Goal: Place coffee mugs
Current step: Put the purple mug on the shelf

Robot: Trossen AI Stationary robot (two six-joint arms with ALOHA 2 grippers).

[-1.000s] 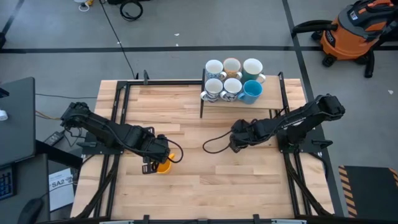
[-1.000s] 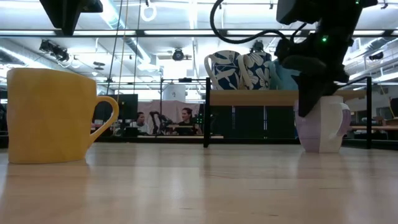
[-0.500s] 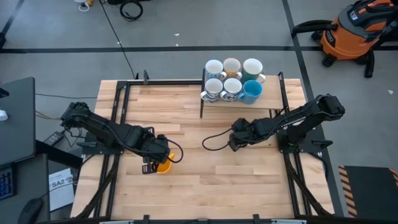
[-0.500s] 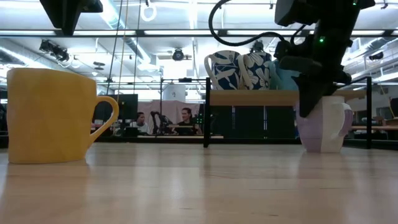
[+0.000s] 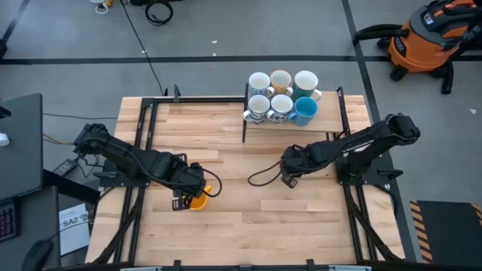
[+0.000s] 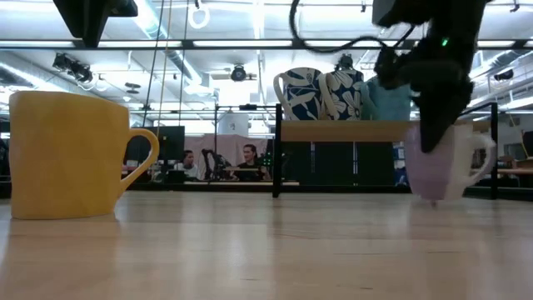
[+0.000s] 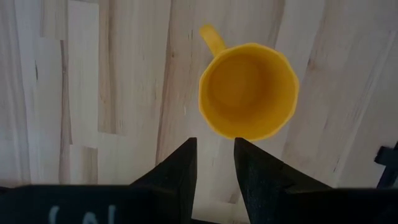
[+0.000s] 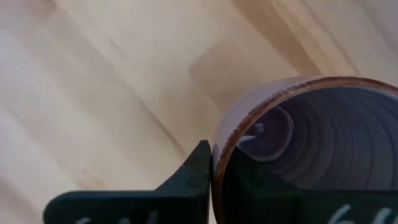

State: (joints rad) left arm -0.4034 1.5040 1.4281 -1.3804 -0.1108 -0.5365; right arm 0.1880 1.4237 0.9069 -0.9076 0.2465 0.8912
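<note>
A purple mug is being gripped at its brown-edged rim by the right gripper, one dark finger being pressed against the outside wall and the other being set inside. Light wooden table boards are being shown behind it.

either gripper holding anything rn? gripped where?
Right gripper is shut on the purple mug, pinching its rim wall with one finger inside and one outside; the mug looks just off the table. Left gripper holds nothing, above the yellow mug.
</note>
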